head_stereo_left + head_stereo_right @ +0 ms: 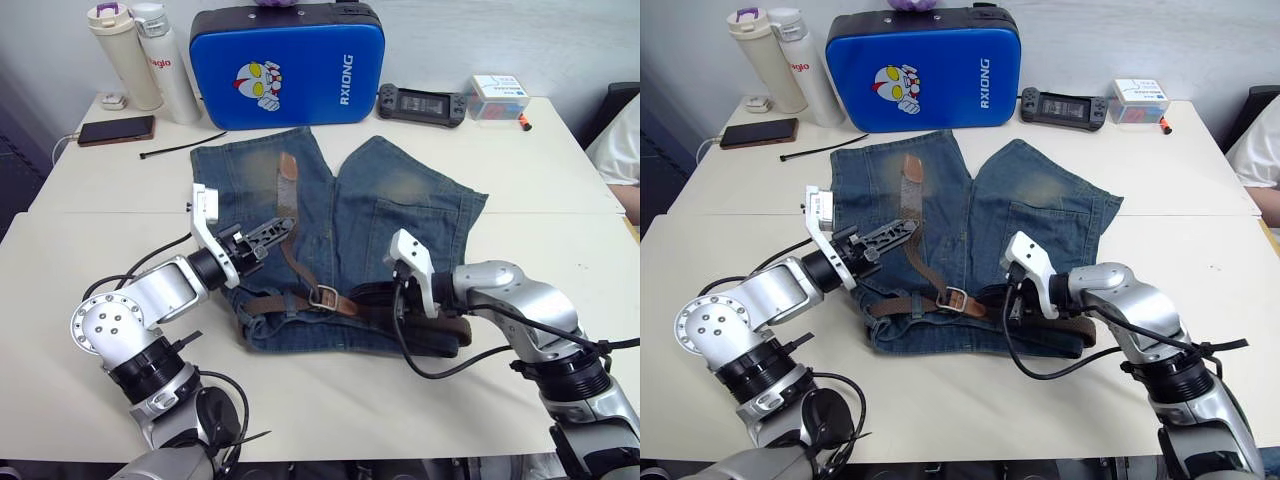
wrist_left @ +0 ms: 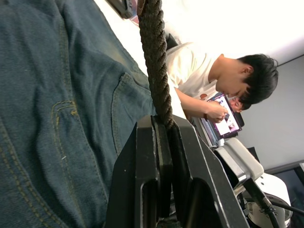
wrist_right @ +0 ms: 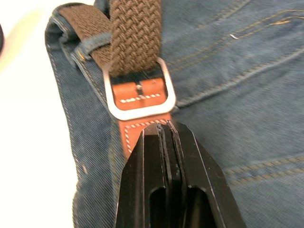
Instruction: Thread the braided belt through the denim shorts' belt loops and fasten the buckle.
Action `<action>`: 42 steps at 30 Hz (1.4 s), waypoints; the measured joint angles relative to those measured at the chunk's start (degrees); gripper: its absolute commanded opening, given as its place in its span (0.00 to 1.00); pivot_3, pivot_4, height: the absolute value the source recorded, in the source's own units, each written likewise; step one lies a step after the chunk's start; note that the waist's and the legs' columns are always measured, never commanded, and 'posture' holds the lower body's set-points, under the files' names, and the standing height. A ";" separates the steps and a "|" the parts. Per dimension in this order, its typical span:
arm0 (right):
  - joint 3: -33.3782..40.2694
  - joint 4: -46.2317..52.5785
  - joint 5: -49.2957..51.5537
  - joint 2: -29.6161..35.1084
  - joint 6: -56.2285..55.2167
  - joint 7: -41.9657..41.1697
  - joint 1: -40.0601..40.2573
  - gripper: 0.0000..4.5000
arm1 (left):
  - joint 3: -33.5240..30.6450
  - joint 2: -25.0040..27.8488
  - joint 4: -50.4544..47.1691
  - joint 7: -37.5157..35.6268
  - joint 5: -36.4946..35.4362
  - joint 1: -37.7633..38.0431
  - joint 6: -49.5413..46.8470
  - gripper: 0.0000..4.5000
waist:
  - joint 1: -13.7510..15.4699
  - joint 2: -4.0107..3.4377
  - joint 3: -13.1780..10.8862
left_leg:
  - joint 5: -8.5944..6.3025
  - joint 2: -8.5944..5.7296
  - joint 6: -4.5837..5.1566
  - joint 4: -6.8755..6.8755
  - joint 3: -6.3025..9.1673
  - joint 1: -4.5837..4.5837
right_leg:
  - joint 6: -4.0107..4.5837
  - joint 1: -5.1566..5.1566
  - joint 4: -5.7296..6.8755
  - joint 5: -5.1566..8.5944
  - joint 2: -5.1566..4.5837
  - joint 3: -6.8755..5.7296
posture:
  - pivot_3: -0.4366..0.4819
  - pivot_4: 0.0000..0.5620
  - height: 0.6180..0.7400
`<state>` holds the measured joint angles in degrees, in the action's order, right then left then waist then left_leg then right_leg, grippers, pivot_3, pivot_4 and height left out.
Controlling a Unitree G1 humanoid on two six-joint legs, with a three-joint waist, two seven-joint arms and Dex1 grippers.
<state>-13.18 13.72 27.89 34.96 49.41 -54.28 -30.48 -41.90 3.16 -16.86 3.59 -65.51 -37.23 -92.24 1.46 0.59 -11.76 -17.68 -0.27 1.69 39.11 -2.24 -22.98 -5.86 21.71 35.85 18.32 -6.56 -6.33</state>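
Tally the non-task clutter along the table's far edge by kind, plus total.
Bottles: 2
Phone: 1
Blue case: 1
Game controller: 1
Small box: 1
Black cable tie: 1
White adapter: 1
Orange-tipped item: 1
Total: 9

braided belt on denim shorts, table

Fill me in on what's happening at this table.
A two-armed robot is putting a braided belt on denim shorts lying on the table. The belt runs along the waistband and its free end has been passed through the buckle. The left gripper is shut on that free end, which trails up over the shorts. The right gripper is shut and empty over the leather tab just behind the buckle. A person sits nearby, looking at a tablet.
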 measured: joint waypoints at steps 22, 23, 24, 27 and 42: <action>-3.82 -5.90 -2.94 -7.71 -4.68 -0.14 -3.29 0.01 | 8.85 7.30 1.87 1.74 -4.73 3.54 6.69 0.00 | -0.19 0.00 0.00 | 0.00 0.01 -0.01 -0.02 -0.01 0.01 | 0.00 0.02 0.01 0.00 0.03 0.02 | 0.48 0.27 0.87; -4.17 -6.60 -3.31 -7.78 -5.12 -0.43 -3.37 0.01 | 8.93 8.07 1.93 1.74 -4.91 3.99 7.12 0.00 | -0.22 0.00 0.00 | 0.00 0.01 0.00 -0.02 -0.01 0.02 | 0.00 0.02 0.01 0.00 0.03 0.01 | 0.48 0.27 0.87; -4.38 -7.33 -3.55 -8.03 -5.65 -0.73 -3.42 0.01 | 9.12 8.71 2.05 1.74 -4.94 4.29 7.40 0.00 | -0.23 0.00 0.00 | 0.00 0.01 0.00 -0.02 -0.01 0.02 | 0.00 0.02 0.01 0.00 0.03 0.02 | 0.48 0.27 0.87; -5.09 -8.97 -4.42 -8.93 -7.03 -1.53 -3.79 0.01 | 9.73 10.82 2.11 1.42 -5.05 5.00 8.39 0.00 | -0.26 0.00 0.00 | 0.00 0.01 -0.01 -0.02 -0.01 0.01 | 0.00 0.03 0.01 0.00 0.03 0.01 | 0.48 0.27 0.87; -7.13 -13.11 -7.88 -10.49 -9.88 -4.01 -5.96 0.01 | 19.07 18.43 3.63 -3.24 0.97 12.41 15.55 0.00 | -0.32 -0.01 0.01 | -0.02 0.03 -0.03 -0.07 -0.03 0.06 | 0.00 0.03 0.01 0.00 0.05 0.04 | 0.48 0.27 0.87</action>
<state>-20.31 0.61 20.01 24.47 39.53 -58.29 -36.44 -22.83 21.59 -13.23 0.35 -64.54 -24.82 -76.69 1.14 0.58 -11.75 -17.70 -0.25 1.65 39.04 -2.27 -22.92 -5.86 21.74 35.86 18.32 -6.51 -6.29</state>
